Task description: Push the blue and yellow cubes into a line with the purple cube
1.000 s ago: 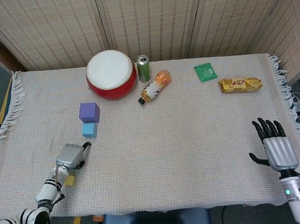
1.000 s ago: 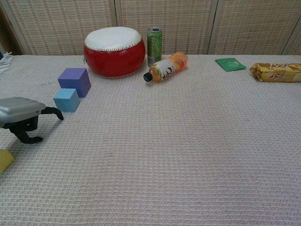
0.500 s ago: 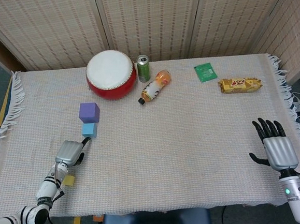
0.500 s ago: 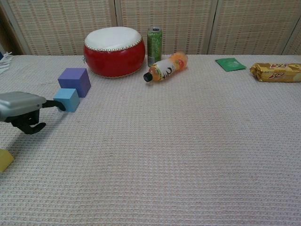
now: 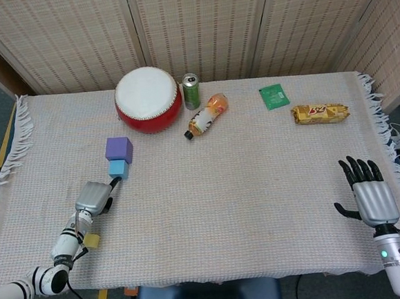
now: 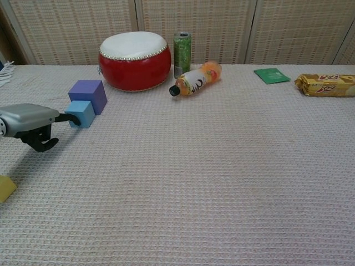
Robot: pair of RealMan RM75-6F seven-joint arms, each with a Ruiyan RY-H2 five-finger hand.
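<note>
Three cubes lay on the cloth-covered bench (image 5: 258, 186): purple cube (image 5: 119, 149) touching blue cube (image 5: 118, 168), yellow cube (image 5: 91, 240) apart. The left robot hand (image 5: 95, 196), curled, touched blue; the right robot hand (image 5: 368, 195) lay spread, empty.

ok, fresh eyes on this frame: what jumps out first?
Probably the big red drum at the back of the table, with the green can beside it. Next, at the front left, the left robot hand touching the blue cube with one outstretched finger, the purple cube right behind it.
</note>
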